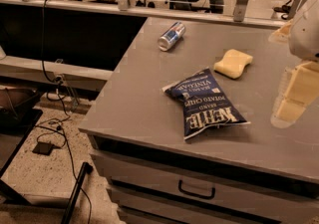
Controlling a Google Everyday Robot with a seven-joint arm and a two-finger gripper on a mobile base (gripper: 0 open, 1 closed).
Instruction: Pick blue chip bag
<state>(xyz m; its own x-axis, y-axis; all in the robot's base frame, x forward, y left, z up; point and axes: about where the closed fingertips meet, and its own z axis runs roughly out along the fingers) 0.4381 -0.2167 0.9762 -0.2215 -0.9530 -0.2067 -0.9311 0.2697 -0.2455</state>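
Camera view: the pick is not yet done. The blue chip bag [205, 102] lies flat on the grey surface [134, 108], near its middle, with the sponge [233, 62] just beyond it and the drink can [171, 36] farther back. My gripper [294, 96] hangs at the right edge, apart from the bag (open). Approach, grasp and lift remain. The bag's long axis runs far-left to near-right, with its lettering inverted and the brand-name end nearest the front edge.
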